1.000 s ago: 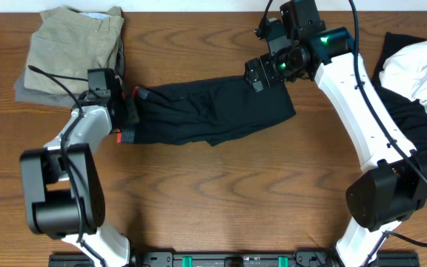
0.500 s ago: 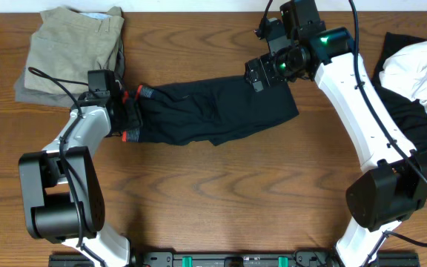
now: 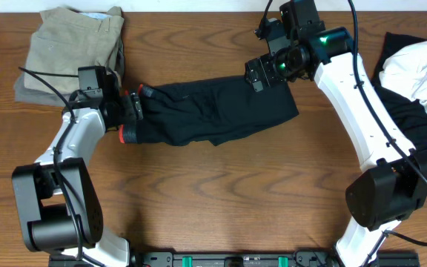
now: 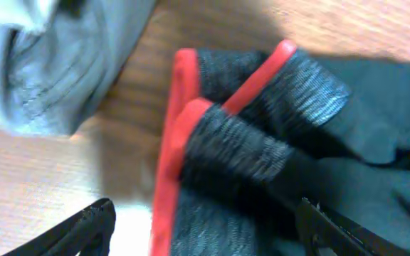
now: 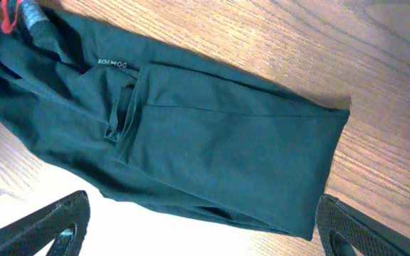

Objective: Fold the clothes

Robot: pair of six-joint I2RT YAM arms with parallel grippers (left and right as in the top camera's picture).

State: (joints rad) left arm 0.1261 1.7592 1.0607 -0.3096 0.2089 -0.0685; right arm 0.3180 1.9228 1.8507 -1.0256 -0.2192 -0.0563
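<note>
The black trousers [image 3: 213,111] of the clothes lie folded into a band across the middle of the table. Their red-orange waistband [image 3: 127,133] bunches at the left end. My left gripper [image 3: 128,111] is open at that end. In the left wrist view its fingertips [image 4: 95,220] stand wide on either side of the waistband [image 4: 168,163], gripping nothing. My right gripper [image 3: 262,74] hovers open over the trousers' upper right part. The right wrist view shows the trousers [image 5: 212,149] spread below it, with its fingers [image 5: 62,220] far apart.
A folded khaki garment [image 3: 73,44] sits on a grey one [image 3: 28,89] at the back left, just beyond my left gripper. A white garment [image 3: 421,67] lies on a black one [image 3: 414,119] at the right edge. Bare wooden table [image 3: 221,193] fills the front.
My left gripper has opened, let go of the waistband and risen slightly. The waistband end has settled on the table. The right arm has not moved.
</note>
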